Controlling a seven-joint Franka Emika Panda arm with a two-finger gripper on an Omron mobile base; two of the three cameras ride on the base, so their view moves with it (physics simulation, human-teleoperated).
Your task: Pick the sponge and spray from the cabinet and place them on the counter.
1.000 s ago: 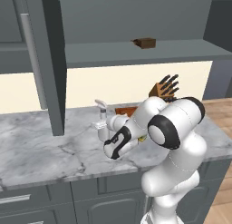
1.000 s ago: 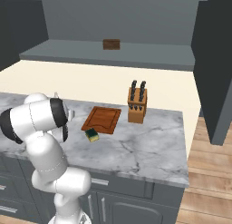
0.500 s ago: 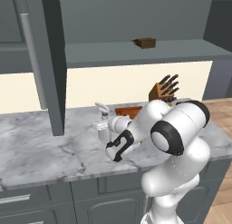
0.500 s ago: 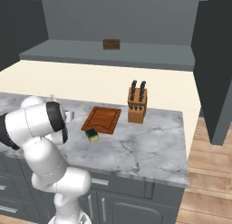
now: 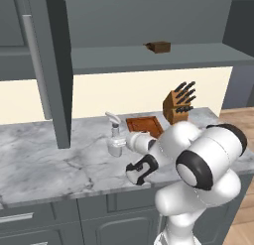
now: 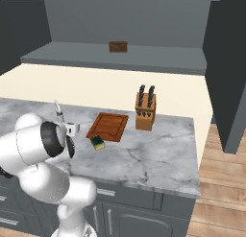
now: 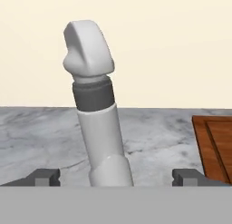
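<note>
- Hand view: spray (image 7: 97, 123) upright on counter (image 7: 41, 137), standing between the two dark fingertips (image 7: 44, 177), clear gaps on both sides, neither pad touching it.
- Gripper (image 7: 115, 177) spread wide, gripping nothing; bottle stands on its own.
- Wooden cutting board (image 7: 217, 143) at right edge, lying flat on the marble, apart from the bottle.
- Left base view: spray (image 5: 116, 139) on counter (image 5: 44, 159), just left of the white wrist, in front of the board (image 5: 144, 125).
- Gripper (image 5: 130, 142) level, pointing left at the bottle; finger detail hard to make out from this side.
- Knife block (image 5: 179, 105) behind and right of the board, near the back wall.
- Cabinet (image 5: 54, 65) above with door swung out, long silver handle (image 5: 34, 65) on it; small brown box (image 5: 158, 47) on the inner shelf.
- Right base view: sponge (image 6: 98, 143) flat on counter (image 6: 158, 159), green side up, touching the near corner of the board (image 6: 109, 126).
- Spray nozzle (image 6: 58, 110) poking up behind the robot's shoulder, rest hidden.
- Knife block (image 6: 145, 112) just right of the board; brown box (image 6: 118, 46) on cabinet shelf (image 6: 158, 62).
</note>
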